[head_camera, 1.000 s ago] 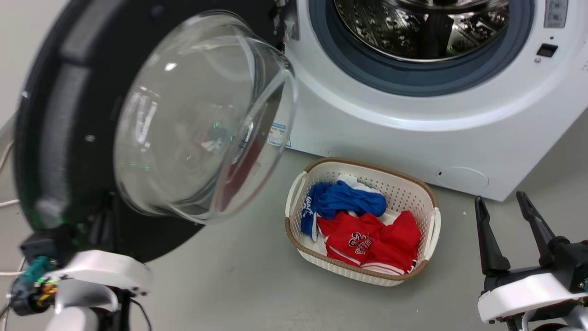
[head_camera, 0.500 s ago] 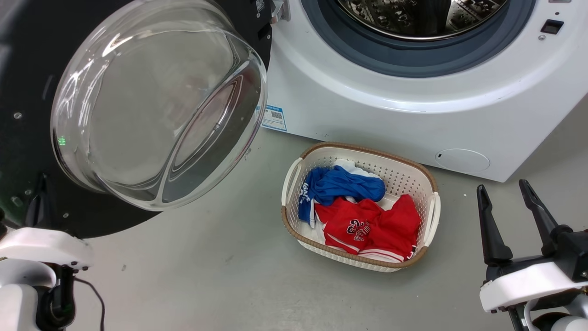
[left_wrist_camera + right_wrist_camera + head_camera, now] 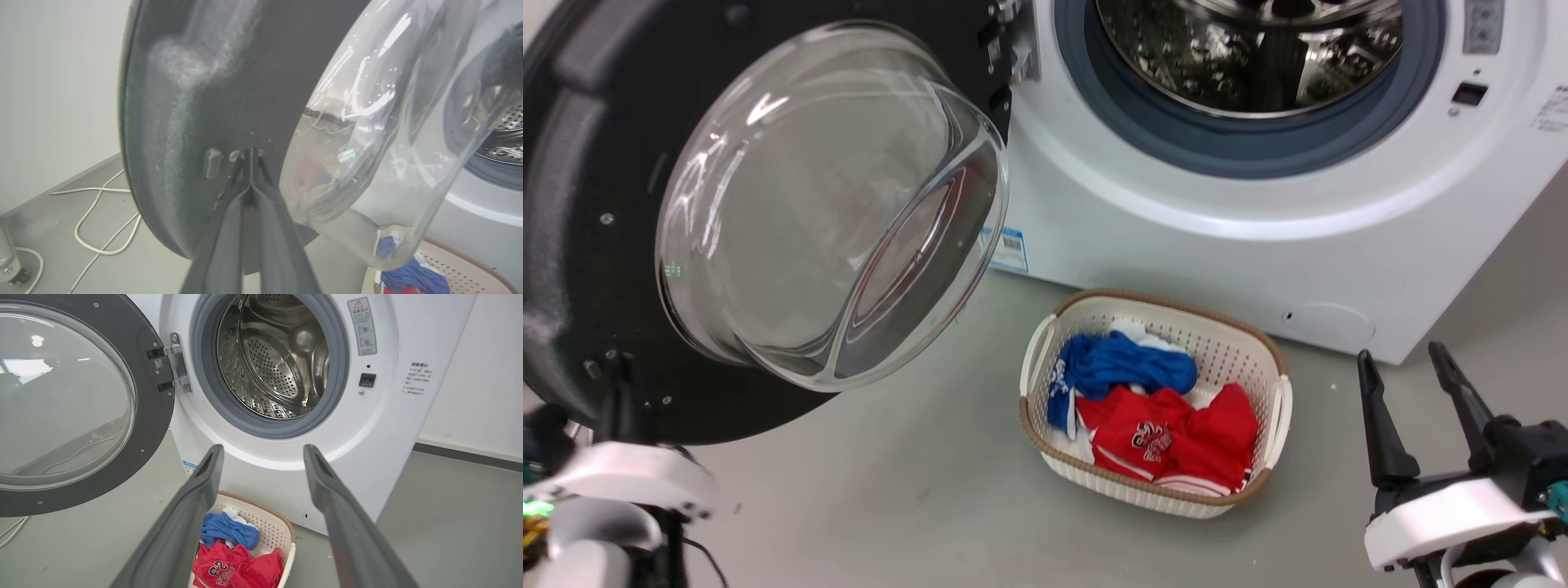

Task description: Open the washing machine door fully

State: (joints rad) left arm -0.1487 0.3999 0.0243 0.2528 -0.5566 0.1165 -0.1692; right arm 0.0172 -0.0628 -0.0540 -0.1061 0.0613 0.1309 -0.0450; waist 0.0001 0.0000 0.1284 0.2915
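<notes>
The washing machine door (image 3: pixel 572 245) stands swung out to the left of the white machine, its black rim around a clear bulging glass bowl (image 3: pixel 825 204). My left gripper (image 3: pixel 619 363) is shut, with nothing between the fingers. Its tips (image 3: pixel 250 152) press on the dark inner face of the door (image 3: pixel 196 102), low down beside the glass. The steel drum opening (image 3: pixel 1250 57) is uncovered. My right gripper (image 3: pixel 1400 353) hangs open at the lower right, well away from the door (image 3: pixel 151 416). In the right wrist view, the right gripper (image 3: pixel 263 449) points at the machine front.
A white basket (image 3: pixel 1262 351) with blue and red clothes sits on the grey floor in front of the machine, between the two arms. White cables (image 3: pixel 102 220) lie on the floor by the wall behind the door. A pale wall stands right of the machine.
The door has swung further open to the left, its inner face now turned more toward the head camera. My left gripper stayed at its lower rim. The head camera shifted; the right gripper kept still.
</notes>
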